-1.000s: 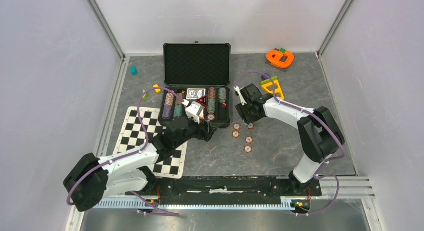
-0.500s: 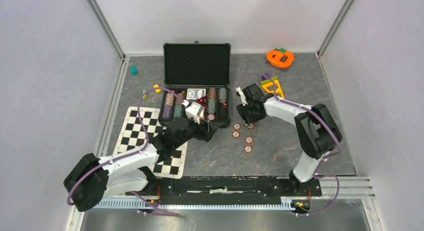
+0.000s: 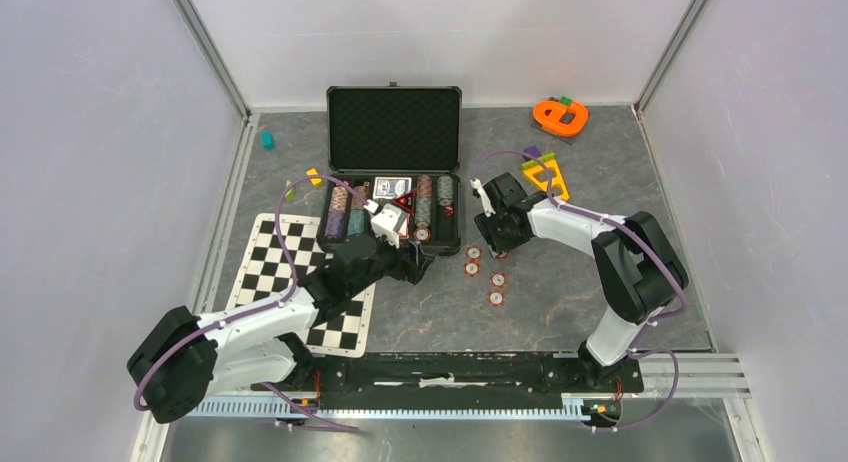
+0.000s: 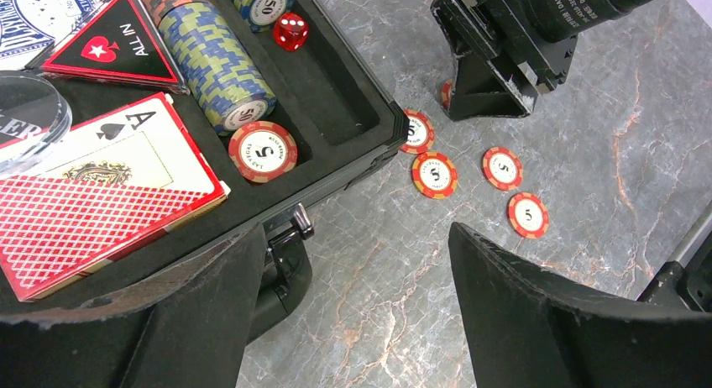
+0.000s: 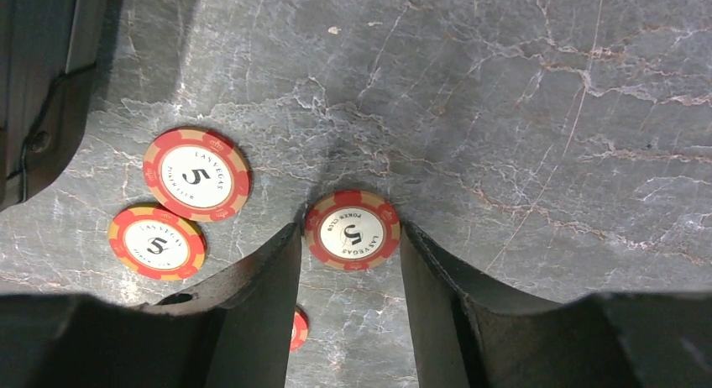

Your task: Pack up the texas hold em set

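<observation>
The black briefcase (image 3: 394, 130) lies open with chip stacks (image 4: 214, 60), card decks (image 4: 109, 182), a red die (image 4: 290, 31) and one loose chip (image 4: 263, 151) in its foam. Several red-white poker chips (image 3: 496, 288) lie on the table to its right. My right gripper (image 3: 493, 248) is down on the table there. Its fingers press both edges of one flat poker chip (image 5: 352, 230), with two more chips (image 5: 196, 173) to its left. My left gripper (image 4: 357, 237) hangs wide open over bare table, just in front of the case's latch (image 4: 290, 228).
A black-white checkered mat (image 3: 290, 282) lies under my left arm. An orange toy (image 3: 560, 115) and a yellow toy (image 3: 545, 172) sit at the back right. A small teal piece (image 3: 267, 140) sits at the back left. Grey walls stand on both sides.
My right gripper's jaws have narrowed onto the chip under them, and the wrist has shifted slightly. The left arm has stayed where it was.
</observation>
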Controlling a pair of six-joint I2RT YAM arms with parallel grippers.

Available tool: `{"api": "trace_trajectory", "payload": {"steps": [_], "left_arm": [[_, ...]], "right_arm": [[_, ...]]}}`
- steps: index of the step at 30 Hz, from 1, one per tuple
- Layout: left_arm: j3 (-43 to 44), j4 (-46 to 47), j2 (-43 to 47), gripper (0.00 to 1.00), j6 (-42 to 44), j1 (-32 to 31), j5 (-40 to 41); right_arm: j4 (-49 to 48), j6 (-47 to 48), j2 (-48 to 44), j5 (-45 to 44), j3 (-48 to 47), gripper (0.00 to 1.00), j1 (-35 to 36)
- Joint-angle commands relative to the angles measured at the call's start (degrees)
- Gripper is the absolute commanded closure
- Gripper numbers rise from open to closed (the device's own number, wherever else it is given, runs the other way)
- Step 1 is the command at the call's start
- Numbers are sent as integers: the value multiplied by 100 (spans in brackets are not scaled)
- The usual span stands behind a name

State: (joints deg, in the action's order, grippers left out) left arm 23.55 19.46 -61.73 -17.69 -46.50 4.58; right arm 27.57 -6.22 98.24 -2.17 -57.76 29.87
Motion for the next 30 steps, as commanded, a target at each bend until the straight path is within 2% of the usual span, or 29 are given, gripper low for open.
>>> {"api": "trace_trajectory", "payload": {"steps": [1,6,21,25,28,30], "left_arm": [[18,153,103,14,145,-26,165],[9,144,128,14,152,-26,216],[-52,142,218,14,129,-26,365],[-86,-17,333,13,-85,-17,952],[-195,-144,580,11,-179,39,1372],[-279,-117,717,11,-182,53,1398]], "right_arm": [[247,-42,-4,-295,147,48,54],[270,-54,31,-330,71,53,122],[405,-44,-790,-60,-565,57,163],[312,-35,-744,172,-793,58,292],[481,-46,-595,131,-1134,57,396],[512,-63,-623,-104,-1196,50,397]]}}
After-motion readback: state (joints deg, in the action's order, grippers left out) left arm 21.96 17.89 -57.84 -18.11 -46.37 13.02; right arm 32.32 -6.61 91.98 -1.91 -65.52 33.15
